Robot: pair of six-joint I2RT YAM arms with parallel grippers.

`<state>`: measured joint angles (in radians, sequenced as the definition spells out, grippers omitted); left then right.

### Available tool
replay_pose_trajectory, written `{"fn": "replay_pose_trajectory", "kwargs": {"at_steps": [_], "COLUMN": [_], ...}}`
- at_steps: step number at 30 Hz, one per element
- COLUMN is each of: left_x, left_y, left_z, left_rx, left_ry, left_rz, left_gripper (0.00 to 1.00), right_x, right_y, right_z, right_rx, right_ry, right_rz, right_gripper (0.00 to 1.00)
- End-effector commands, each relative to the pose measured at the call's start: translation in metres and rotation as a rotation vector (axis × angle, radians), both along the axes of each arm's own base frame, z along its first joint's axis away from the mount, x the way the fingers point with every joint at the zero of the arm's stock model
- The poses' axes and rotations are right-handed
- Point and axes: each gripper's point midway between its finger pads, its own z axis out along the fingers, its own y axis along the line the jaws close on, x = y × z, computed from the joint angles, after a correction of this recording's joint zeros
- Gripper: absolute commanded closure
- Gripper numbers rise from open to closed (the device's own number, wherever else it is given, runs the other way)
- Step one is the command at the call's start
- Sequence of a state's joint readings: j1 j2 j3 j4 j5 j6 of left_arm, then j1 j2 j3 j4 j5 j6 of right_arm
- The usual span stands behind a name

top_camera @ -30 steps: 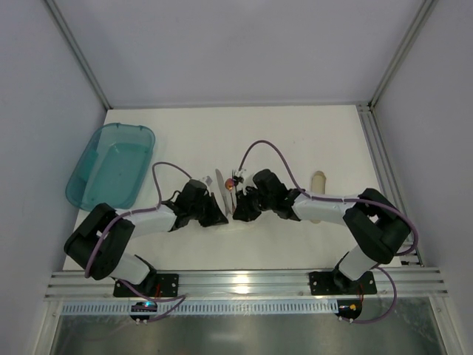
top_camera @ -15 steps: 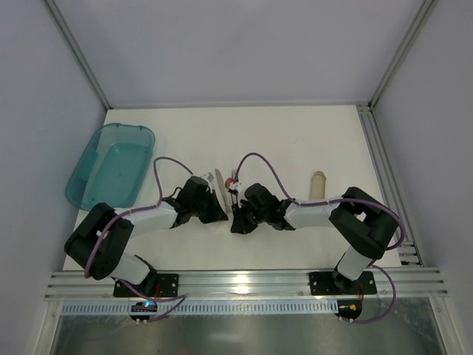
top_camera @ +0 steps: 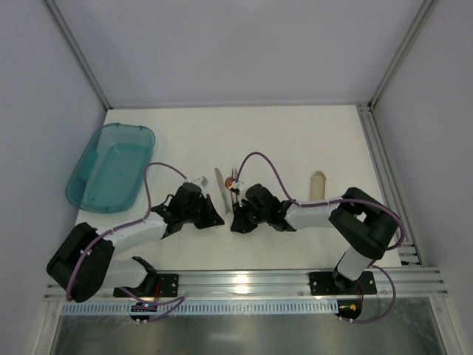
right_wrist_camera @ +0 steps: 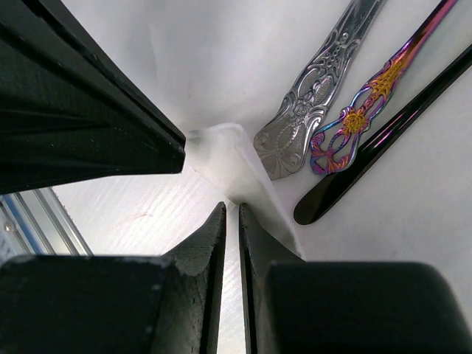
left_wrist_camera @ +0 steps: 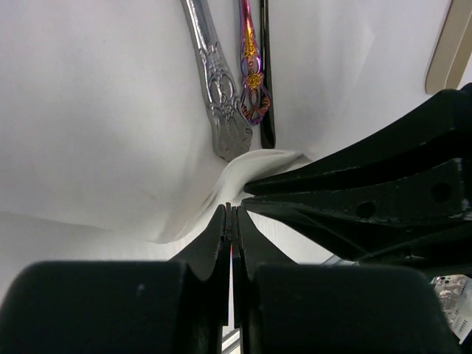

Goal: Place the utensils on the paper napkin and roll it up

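White paper napkin (left_wrist_camera: 110, 110) lies mid-way on the tabletop (top_camera: 295, 140), utensils (left_wrist_camera: 220, 103) resting on it; left tool (left_wrist_camera: 231, 214) and right tool (right_wrist_camera: 231, 210) each pinch its lifted near edge, jaws almost closed.

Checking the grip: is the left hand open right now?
No, the fingers of the left hand are pressed together, pinching a raised fold of the paper napkin.

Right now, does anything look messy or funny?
The paper napkin is bunched into a raised crease beside the handle ends of the utensils, pinched by the left gripper and right gripper instead of lying flat.
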<state>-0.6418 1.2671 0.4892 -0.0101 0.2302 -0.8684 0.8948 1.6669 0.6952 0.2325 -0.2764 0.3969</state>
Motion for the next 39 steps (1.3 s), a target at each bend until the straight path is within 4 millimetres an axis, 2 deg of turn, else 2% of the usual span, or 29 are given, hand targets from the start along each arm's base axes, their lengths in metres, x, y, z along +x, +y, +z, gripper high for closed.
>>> {"fn": "replay_pose_trajectory", "kwargs": {"at_steps": [1, 11, 16, 27, 35, 39], "left_x": [-0.002, -0.002, -0.006, -0.005, -0.005, -0.002], "left_y": [-0.009, -0.008, 0.000, 0.003, 0.006, 0.008], "left_z": [0.001, -0.016, -0.026, -0.028, -0.028, -0.026], "left_rx": [-0.047, 0.000, 0.040, 0.058, 0.079, 0.094], "left_ry": [-0.004, 0.009, 0.022, 0.019, 0.015, 0.007], "left_rz": [-0.014, -0.010, -0.003, -0.001, -0.002, 0.011], "left_gripper": [0.99, 1.00, 1.00, 1.00, 1.00, 1.00], "right_x": [0.008, 0.013, 0.016, 0.025, 0.021, 0.018], "right_y": [0.000, 0.002, -0.007, -0.023, -0.046, -0.050], "right_z": [0.006, 0.020, 0.018, 0.020, -0.007, -0.008], "right_rx": [0.011, 0.018, -0.005, -0.017, -0.105, -0.112], "right_ry": [-0.042, -0.050, -0.063, -0.061, -0.041, -0.038], "right_rz": [-0.029, -0.044, -0.057, -0.106, -0.149, -0.153], "right_gripper": [0.86, 0.86, 0.86, 0.86, 0.87, 0.87]}}
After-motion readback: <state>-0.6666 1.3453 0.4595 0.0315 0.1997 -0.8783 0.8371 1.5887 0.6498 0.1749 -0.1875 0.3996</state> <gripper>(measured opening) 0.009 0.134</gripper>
